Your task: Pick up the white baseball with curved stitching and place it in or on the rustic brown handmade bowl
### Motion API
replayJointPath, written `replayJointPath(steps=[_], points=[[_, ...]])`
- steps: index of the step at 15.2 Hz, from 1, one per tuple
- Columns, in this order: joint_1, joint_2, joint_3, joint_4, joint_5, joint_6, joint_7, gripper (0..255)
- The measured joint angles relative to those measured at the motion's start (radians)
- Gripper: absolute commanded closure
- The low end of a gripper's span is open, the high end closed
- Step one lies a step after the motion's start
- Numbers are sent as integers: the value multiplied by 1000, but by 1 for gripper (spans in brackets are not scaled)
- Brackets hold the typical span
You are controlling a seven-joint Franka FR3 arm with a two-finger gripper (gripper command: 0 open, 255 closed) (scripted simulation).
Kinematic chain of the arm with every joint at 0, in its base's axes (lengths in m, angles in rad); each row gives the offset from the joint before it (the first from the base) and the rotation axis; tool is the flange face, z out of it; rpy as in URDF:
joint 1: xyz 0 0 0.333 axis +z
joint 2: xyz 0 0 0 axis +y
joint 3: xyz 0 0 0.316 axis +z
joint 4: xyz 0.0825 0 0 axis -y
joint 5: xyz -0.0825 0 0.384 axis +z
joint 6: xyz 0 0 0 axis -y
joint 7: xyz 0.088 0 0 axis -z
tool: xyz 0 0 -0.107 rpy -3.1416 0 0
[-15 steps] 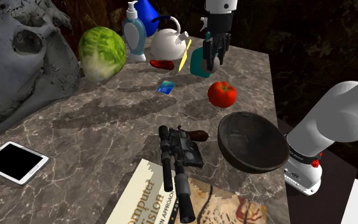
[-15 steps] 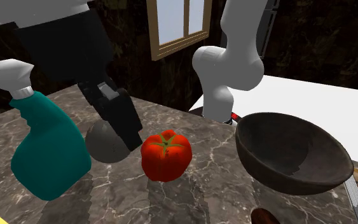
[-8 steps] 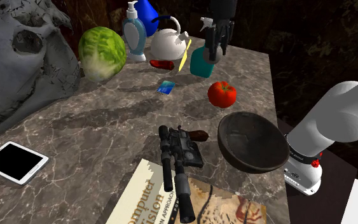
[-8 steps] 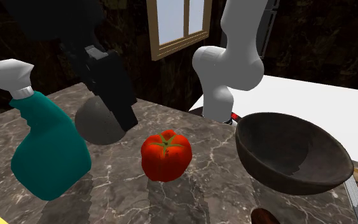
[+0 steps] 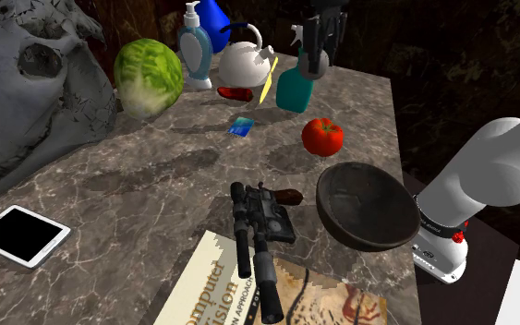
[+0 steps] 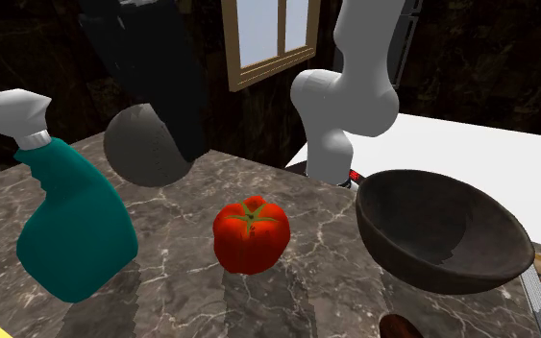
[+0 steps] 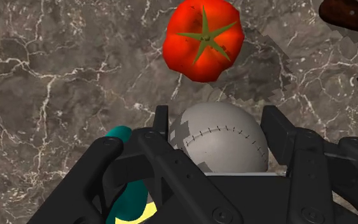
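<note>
The grey-white baseball (image 7: 225, 137) with a curved line of dark stitches sits clasped between my gripper's (image 7: 219, 130) two black fingers. In the shoulder view the gripper (image 5: 311, 57) holds the ball (image 5: 313, 66) in the air near the table's far edge, above the teal spray bottle (image 5: 294, 90). In the second exterior view the ball (image 6: 141, 147) hangs well above the marble top, left of the red tomato (image 6: 250, 233). The dark brown bowl (image 5: 368, 208) stands empty near the stand and the table's edge, and shows at the second exterior view's right (image 6: 441, 235).
The tomato (image 5: 322, 136) lies between the ball and the bowl. A lettuce (image 5: 148, 77), a white kettle (image 5: 245, 63) and a soap bottle (image 5: 195, 42) stand at the back. A black gun (image 5: 260, 222) lies on a book (image 5: 239, 295); a tablet (image 5: 19, 235) and a skull (image 5: 27, 83) lie on the left.
My gripper has risen from the table with the baseball shut between its fingers; the ball now hangs clear above the marble beside the spray bottle.
</note>
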Motion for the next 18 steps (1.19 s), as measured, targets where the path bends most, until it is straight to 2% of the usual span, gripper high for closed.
replayJointPath(steps=[9, 18], points=[[76, -248, 70, -187, 107, -40, 112, 255], [169, -440, 177, -277, 251, -103, 275, 255]])
